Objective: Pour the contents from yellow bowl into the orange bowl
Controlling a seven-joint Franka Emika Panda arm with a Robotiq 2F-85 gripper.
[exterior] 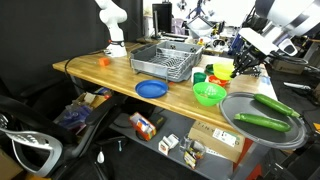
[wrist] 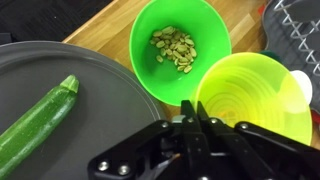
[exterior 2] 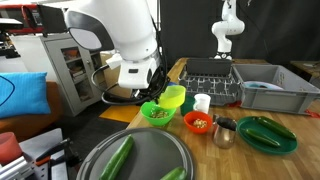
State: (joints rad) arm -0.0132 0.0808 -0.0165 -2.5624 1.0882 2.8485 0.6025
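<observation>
Wrist view: tool closed, fingers pressed together, clamped on the rim of the yellow bowl. Held tilted just beside the green bowl, the two rims overlapping in this view, ribbed inside turned toward the camera. In the green bowl, near its middle: a small heap of pale seeds. On the side of the green bowl away from the yellow bowl: a grey tray, its edge running under or against the green bowl's rim; which of the two, not to be told. On the tray, well apart from the green bowl: a zucchini, lying flat.

In an exterior view: yellow bowl lifted and tipped, just above and behind the green bowl, below the white arm. Just beside the green bowl, upright: orange bowl, with speckled contents inside. Near the green bowl, behind the orange bowl: a white cup. Farther from the green bowl on the same side: a metal jug, then a green plate bearing two long green vegetables. In front of the green bowl: the tray.

In an exterior view: yellow bowl raised clear of the counter, just above the green bowl. Near the green bowl, along the counter's front edge: a blue plate. Behind the blue plate, apart from the green bowl: a dish rack.
</observation>
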